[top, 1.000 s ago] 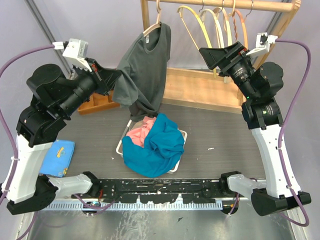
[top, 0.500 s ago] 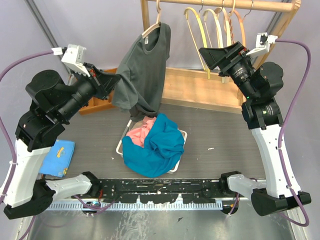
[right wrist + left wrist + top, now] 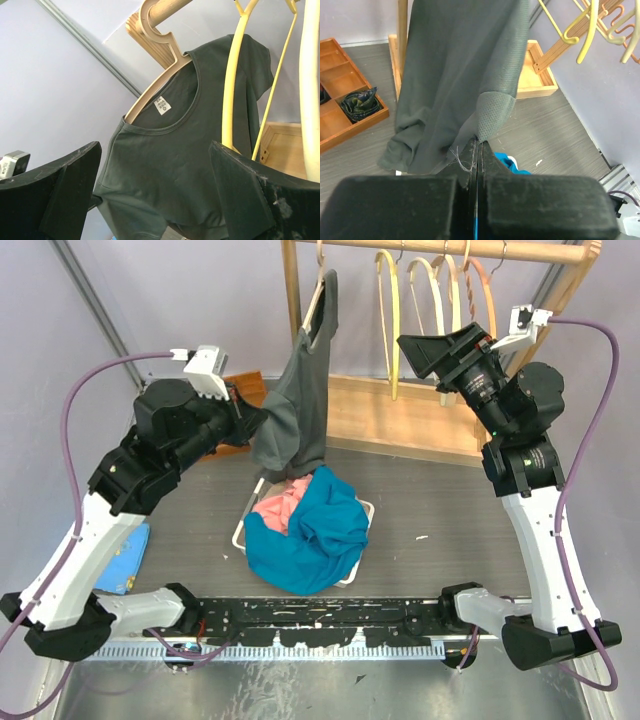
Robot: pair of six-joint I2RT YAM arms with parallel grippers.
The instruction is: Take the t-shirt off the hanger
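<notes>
T-shirt (image 3: 300, 405), dark grey and the only one on the rack, hangs on a wooden hanger (image 3: 155, 90) from the rail (image 3: 450, 249) at the far middle of the scene, above the far edge of the table (image 3: 450, 520). It is turned almost edge-on to the overhead camera, and its lower left part is drawn out toward the left. The left gripper (image 3: 477, 150) is clenched on a fold of that fabric, near a sleeve hem. The right gripper (image 3: 440, 344) is up at the far right with its jaws wide apart and grasping nothing. It faces the shirt's collar and is apart from it.

Three containers show. A white tray (image 3: 240, 536) lies on the table just below the shirt and holds two garments. One is pink (image 3: 283, 502); the other is blue (image 3: 312, 540), heaped over the pink one and spilling past the near rim. A wooden box with compartments (image 3: 340, 75) sits at the far left, and one compartment holds a dark bundle (image 3: 360, 100). The rack's base is a shallow wooden tray (image 3: 400, 415) under the rail.

Right of the shirt, bare pale yellow hangers (image 3: 311, 75) hang on the same rail. There are at least three, but the exact count cannot be told. A small blue cloth (image 3: 122, 560) lies at the near left of the table.

A white tag (image 3: 161, 106) sits inside the collar; its print is too small to read.
</notes>
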